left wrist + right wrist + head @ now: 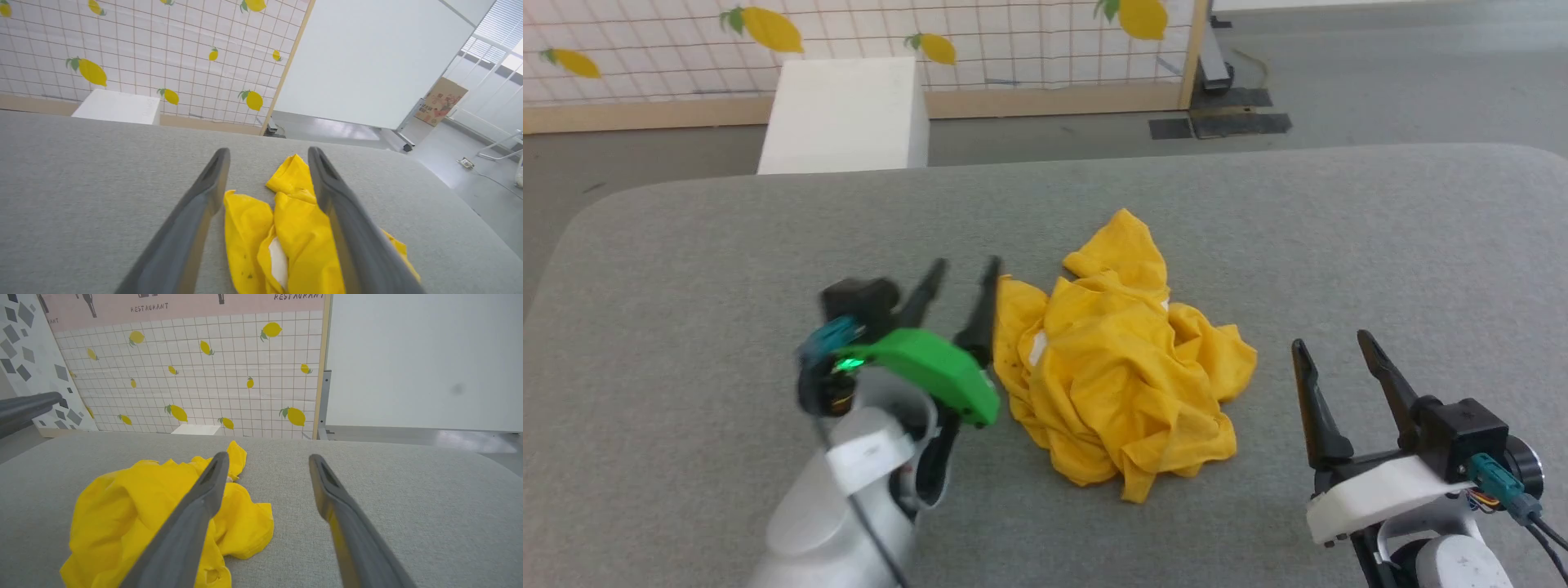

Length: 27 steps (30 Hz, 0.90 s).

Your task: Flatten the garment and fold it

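The garment [1119, 367] is a bright yellow shirt lying crumpled in a heap at the middle of the grey padded table [686, 269]. A small white patch shows among its folds. My left gripper [968, 268] hangs open just off the heap's left edge, its right finger close against the cloth, nothing held. In the left wrist view the garment [294, 237] lies below and between the spread fingers [192, 220] of the left gripper [267, 157]. My right gripper [1331, 341] stands open to the right of the heap, apart from it. The right wrist view has the garment [135, 510] left of the right gripper [265, 459].
A white box [845, 114] stands on the floor beyond the table's far edge, in front of a tiled wall panel with lemon prints [1013, 41]. Dark mats [1221, 122] lie on the floor at the far right. Bare grey table surface surrounds the heap on all sides.
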Tool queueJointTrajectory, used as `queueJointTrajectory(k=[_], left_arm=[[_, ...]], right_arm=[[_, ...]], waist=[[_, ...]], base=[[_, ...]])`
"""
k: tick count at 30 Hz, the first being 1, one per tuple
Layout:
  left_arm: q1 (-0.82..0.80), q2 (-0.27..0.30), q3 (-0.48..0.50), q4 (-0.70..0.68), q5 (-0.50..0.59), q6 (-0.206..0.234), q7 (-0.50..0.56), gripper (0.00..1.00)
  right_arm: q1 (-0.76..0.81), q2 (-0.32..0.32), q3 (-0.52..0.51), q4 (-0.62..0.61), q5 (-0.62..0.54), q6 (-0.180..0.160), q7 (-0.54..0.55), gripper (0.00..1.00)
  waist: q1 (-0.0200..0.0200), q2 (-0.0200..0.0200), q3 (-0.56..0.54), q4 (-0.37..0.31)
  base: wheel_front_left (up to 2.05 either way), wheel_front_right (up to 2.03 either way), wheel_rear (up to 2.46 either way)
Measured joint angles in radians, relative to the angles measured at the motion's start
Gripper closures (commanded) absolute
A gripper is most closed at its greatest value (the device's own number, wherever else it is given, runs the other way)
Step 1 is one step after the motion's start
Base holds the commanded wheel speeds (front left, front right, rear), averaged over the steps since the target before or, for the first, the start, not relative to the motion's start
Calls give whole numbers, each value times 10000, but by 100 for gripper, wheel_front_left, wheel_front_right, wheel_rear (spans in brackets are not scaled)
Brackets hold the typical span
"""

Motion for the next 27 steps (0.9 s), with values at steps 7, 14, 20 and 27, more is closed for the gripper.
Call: queueJointTrajectory(k=[7,14,20,27], left_arm=[[1306,600,1085,-1313,583,272,-1131,0],[2532,483,2700,-2995,1795,96,-1174,0],[2838,-73,3496,-3216,2362,-313,-1174,0],[2820,-500,3793,-3030,2571,-767,-1174,0]], right_arm=[[-57,4,403,-148,-102,0,476,0],[-1398,4,1003,399,577,-2,3045,0],[-2910,17,924,1317,779,-2,5699,0],[-4172,-6,892,2646,888,-2,8278,28]], waist=[[0,0,-71,603],[0,0,282,1012],[1,0,738,1317],[1,0,1212,1762]], base=[[0,0,0],[0,0,0],[0,0,0],[0,0,0]])
